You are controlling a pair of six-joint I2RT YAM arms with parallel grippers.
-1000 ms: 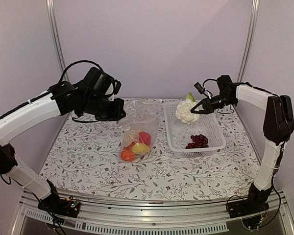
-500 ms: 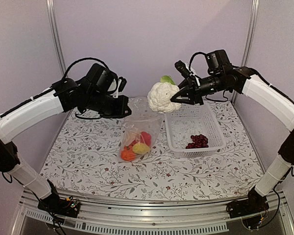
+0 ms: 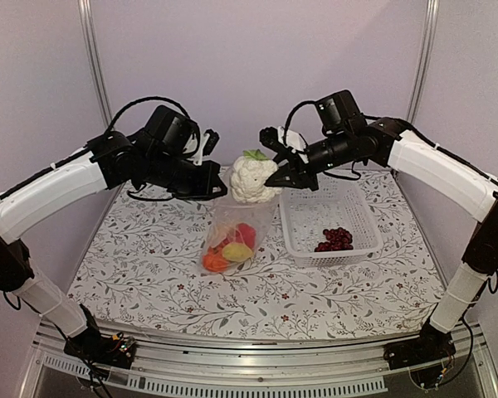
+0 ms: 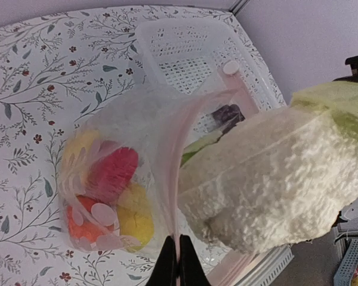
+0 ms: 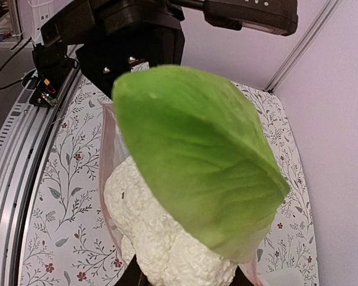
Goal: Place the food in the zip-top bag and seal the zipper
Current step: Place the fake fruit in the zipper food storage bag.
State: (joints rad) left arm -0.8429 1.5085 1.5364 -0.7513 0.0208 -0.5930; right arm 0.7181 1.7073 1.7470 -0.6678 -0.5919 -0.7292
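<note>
The clear zip-top bag [image 3: 236, 228] hangs open over the table with its pinkish zipper [image 4: 178, 149] at the top. My left gripper [image 3: 217, 189] is shut on the zipper edge and holds the bag up. Inside lie the orange pumpkin [image 3: 216, 262], the red pepper [image 3: 246, 233] and a yellow piece [image 3: 237, 251]. My right gripper [image 3: 275, 177] is shut on the white cauliflower [image 3: 251, 179] with its green leaf [image 5: 197, 155], held right at the bag's mouth. The dark red grape bunch [image 3: 334, 239] lies in the white basket [image 3: 295, 242].
The white mesh basket stands right of the bag. The table has a floral cloth [image 3: 133, 265]. A metal rail [image 3: 232, 377] runs along the near edge. The left arm's wrist [image 5: 137, 42] is close beside the cauliflower.
My right gripper lifted the cauliflower out of the basket and carried it left to the bag's mouth. The left gripper kept holding the bag up.
</note>
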